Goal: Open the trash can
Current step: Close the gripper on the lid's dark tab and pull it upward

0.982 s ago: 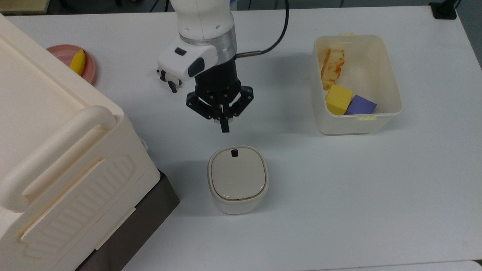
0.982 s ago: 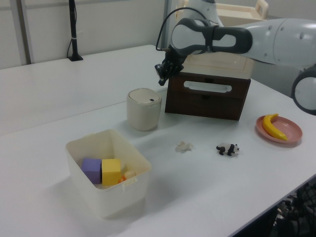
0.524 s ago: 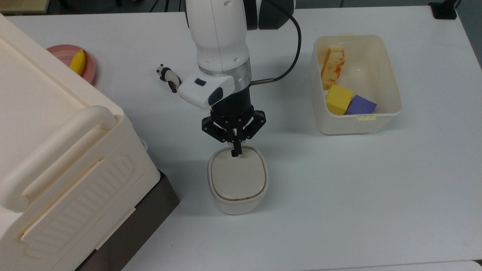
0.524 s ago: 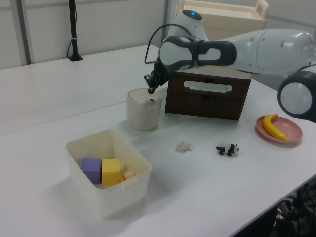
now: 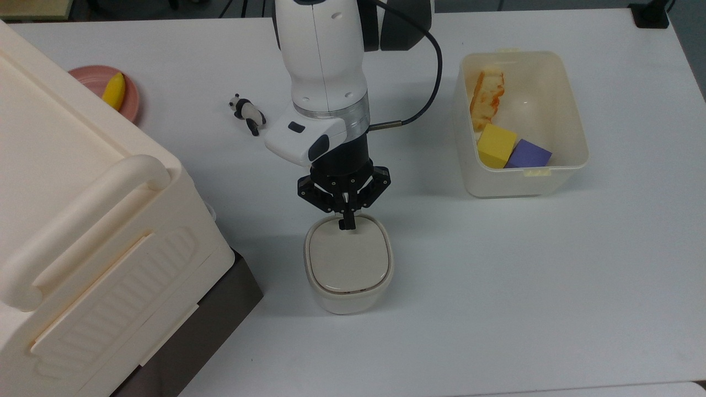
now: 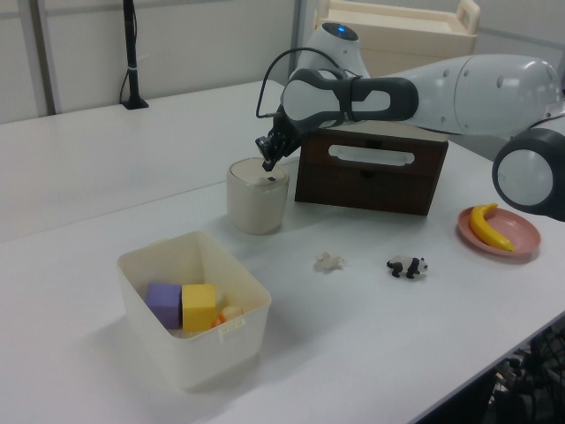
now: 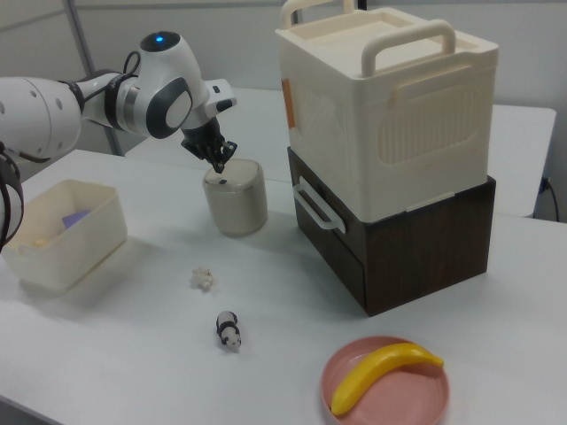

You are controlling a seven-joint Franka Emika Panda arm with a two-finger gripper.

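Trash can (image 5: 348,263) lid shut, arm reaching down (near vertical), closed jaws' tip just above lid's button

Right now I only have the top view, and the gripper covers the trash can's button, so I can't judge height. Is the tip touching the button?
Observer: It does not look like it. In the right view the gripper, fingers shut together, hangs just above the trash can, and the black button shows uncovered below the tip.
Operator: Has the lid popped up at all?
Observer: No. In the left view the lid lies flat on the rim, shut.
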